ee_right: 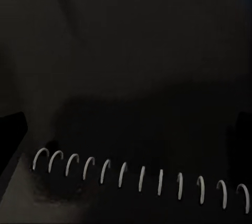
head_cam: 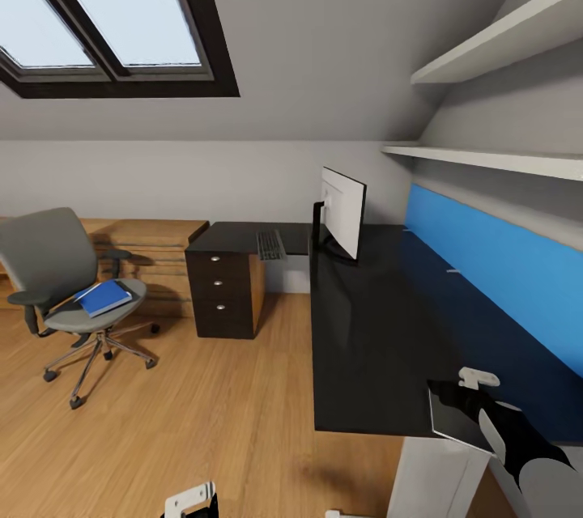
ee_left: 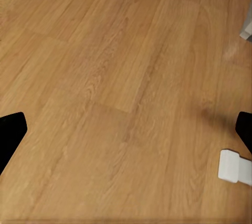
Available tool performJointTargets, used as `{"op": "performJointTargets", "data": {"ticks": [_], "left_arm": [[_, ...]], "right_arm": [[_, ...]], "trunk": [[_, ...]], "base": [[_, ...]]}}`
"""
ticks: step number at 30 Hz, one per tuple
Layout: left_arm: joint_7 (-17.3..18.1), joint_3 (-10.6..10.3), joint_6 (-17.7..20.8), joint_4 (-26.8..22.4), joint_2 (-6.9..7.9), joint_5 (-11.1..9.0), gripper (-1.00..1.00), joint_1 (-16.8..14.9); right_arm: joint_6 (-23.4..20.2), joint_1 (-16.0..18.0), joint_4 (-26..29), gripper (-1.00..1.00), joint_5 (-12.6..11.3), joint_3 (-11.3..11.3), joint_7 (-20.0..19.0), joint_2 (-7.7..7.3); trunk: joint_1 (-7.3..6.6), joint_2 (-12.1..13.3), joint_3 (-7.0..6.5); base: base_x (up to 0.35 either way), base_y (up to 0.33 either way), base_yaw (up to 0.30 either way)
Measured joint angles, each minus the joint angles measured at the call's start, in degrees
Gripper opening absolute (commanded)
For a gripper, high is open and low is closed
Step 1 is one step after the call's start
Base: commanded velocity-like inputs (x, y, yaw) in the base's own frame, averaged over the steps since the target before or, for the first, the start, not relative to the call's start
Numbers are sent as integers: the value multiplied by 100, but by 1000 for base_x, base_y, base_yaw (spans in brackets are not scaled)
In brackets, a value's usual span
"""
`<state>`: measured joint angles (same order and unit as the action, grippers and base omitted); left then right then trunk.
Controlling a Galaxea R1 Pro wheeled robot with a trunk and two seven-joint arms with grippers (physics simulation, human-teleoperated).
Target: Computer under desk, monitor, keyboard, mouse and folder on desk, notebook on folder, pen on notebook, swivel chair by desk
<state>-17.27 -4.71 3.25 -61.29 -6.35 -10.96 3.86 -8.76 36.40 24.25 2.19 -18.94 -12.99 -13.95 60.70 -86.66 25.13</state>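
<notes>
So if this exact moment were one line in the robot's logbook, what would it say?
right gripper: at desk front corner, over notebook | left gripper: open over floor | folder: on swivel chair | keyboard, monitor: on desk

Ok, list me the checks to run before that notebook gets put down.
1. Notebook gripped by the right gripper: not ok, it lies at the near end of the desk.
2. Folder on the desk, ready to take the notebook: not ok, it lies on the swivel chair seat.
3. Monitor on the desk: ok, upright.
4. Keyboard beside the monitor: ok, on the desk next to it.
5. Left gripper free to fetch the folder: ok, open above the floor.
</notes>
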Motion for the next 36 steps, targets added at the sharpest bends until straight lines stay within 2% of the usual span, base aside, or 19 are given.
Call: {"op": "performJointTargets", "data": {"ticks": [36], "left_arm": [[-14,2,0,-1,0,0,100,0]], "right_arm": [[-28,-3,121,100,-4,-4,-19,1]], "trunk": [[0,1,1]], "base": [[-21,0,0]]}}
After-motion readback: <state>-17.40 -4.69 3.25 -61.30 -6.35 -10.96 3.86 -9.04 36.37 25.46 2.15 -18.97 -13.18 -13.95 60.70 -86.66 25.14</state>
